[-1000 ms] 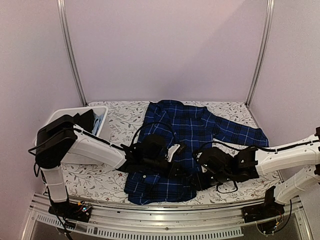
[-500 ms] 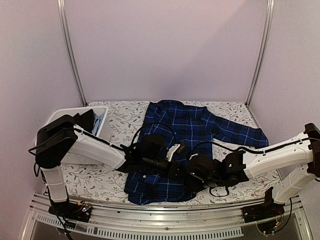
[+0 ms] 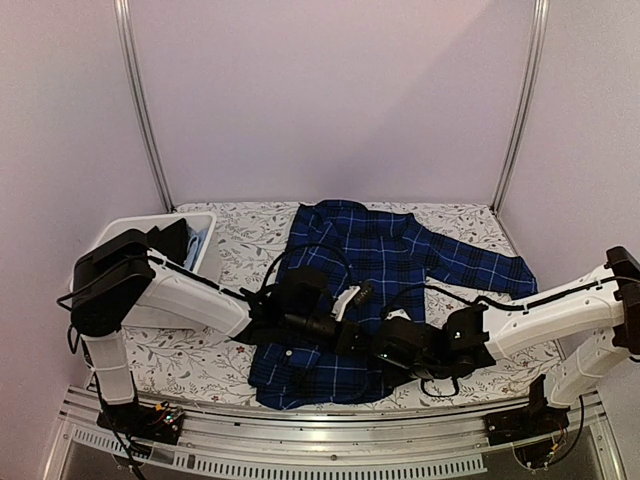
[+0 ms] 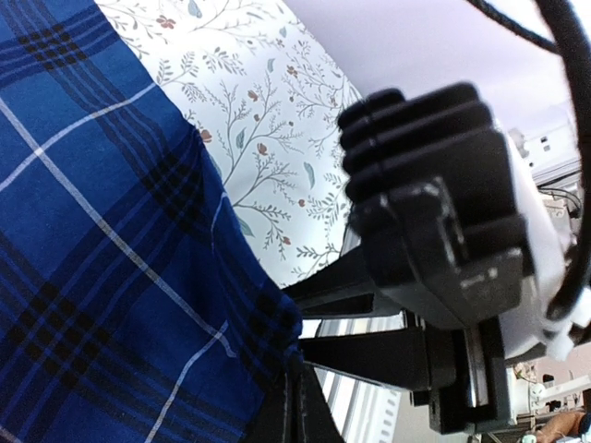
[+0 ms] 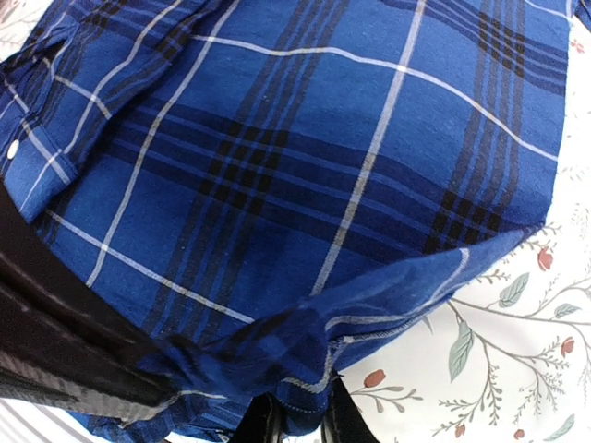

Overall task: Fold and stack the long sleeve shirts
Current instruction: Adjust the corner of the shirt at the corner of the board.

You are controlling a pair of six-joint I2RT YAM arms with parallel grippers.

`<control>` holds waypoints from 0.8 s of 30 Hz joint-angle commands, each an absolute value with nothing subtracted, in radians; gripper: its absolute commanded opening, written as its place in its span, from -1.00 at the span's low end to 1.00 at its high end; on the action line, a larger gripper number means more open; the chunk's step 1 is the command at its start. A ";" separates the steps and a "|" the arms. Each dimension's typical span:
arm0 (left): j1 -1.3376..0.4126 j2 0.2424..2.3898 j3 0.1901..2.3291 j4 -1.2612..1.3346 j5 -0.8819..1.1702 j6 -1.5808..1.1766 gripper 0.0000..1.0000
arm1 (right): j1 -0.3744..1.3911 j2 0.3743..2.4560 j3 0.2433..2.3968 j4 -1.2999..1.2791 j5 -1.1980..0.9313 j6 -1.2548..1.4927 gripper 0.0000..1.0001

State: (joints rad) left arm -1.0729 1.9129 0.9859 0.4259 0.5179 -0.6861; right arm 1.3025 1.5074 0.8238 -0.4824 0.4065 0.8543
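My right fingers [image 5: 272,429] have just narrowed from a wider spread; they now pinch a bunched fold of the navy plaid shirt [image 3: 370,250] at its near edge. My left fingers stay pressed together on the same hem, close alongside. The shirt lies spread in the middle of the worktop, collar away from me. With both edges seemingly gripped, I judge the next fold can start; nothing is stacked yet.
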 commanded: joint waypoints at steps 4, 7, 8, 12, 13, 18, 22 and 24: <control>-1.063 1.908 0.988 0.448 0.555 -0.682 -0.95 | 1.308 1.455 0.820 -0.594 0.431 0.949 -0.99; -1.063 1.910 0.989 0.454 0.562 -0.681 -0.72 | 1.311 1.421 0.792 -0.621 0.409 0.976 -1.00; -1.063 1.907 0.987 0.458 0.562 -0.681 -0.60 | 1.312 1.411 0.776 -0.627 0.398 0.985 -1.00; -1.063 1.898 0.977 0.472 0.560 -0.680 -0.19 | 1.314 1.363 0.680 -0.610 0.338 1.056 -0.97; -1.063 1.899 0.979 0.472 0.558 -0.680 -0.18 | 1.313 1.346 0.658 -0.598 0.321 1.066 -0.89; -1.055 1.921 0.983 0.460 0.558 -0.688 -0.22 | 1.314 1.290 0.606 -0.599 0.259 1.122 -0.34; -1.047 1.938 1.000 0.413 0.553 -0.683 -0.29 | 1.313 1.187 0.651 -0.707 0.281 1.135 -0.17; -1.045 1.948 1.013 0.378 0.550 -0.674 -0.31 | 1.308 1.136 0.717 -0.754 0.310 1.134 -0.15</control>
State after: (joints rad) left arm -1.0645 1.9175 0.9878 0.4347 0.5529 -0.6914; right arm 1.3071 1.2312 0.6186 -0.6491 0.2779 1.1046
